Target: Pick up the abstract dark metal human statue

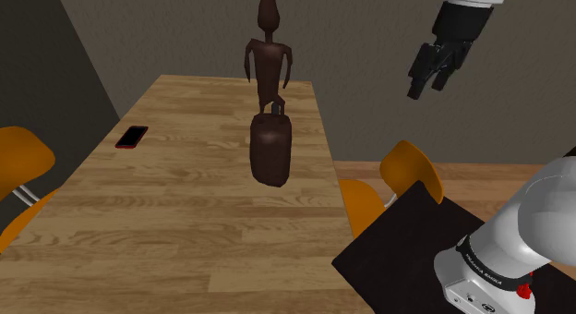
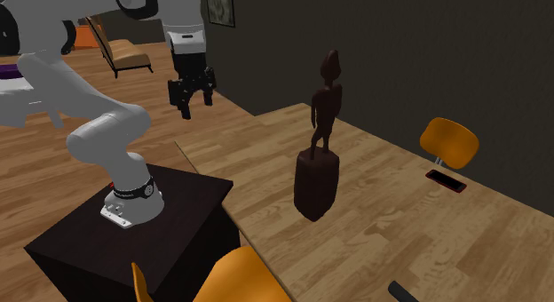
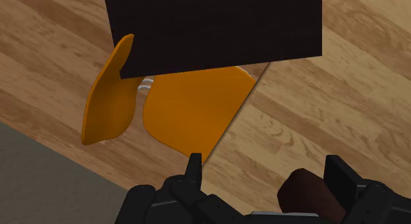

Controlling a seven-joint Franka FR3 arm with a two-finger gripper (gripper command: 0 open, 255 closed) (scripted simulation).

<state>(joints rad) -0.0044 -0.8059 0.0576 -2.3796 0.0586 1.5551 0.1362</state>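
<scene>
A dark reddish-brown human statue (image 1: pixel 270 127) stands upright on its barrel-shaped base in the middle of the wooden table (image 1: pixel 175 229); in the second exterior view the statue (image 2: pixel 318 167) rises near the table's edge. My black gripper (image 1: pixel 430 83) hangs high in the air toward the shoulder view's right, off the table's side and well apart from the statue. It is open and holds nothing. In the wrist view the gripper (image 3: pixel 267 165) points down at an orange chair, and a piece of the statue (image 3: pixel 308 190) shows far below between the fingers, untouched.
A red phone (image 1: pixel 132 137) lies flat on the table's far left side. Orange chairs (image 1: pixel 406 169) (image 1: pixel 18 160) stand along both sides of the table, one chair (image 3: pixel 184 111) directly under my hand. The black stand (image 2: pixel 133 229) sits next to the table's long right side.
</scene>
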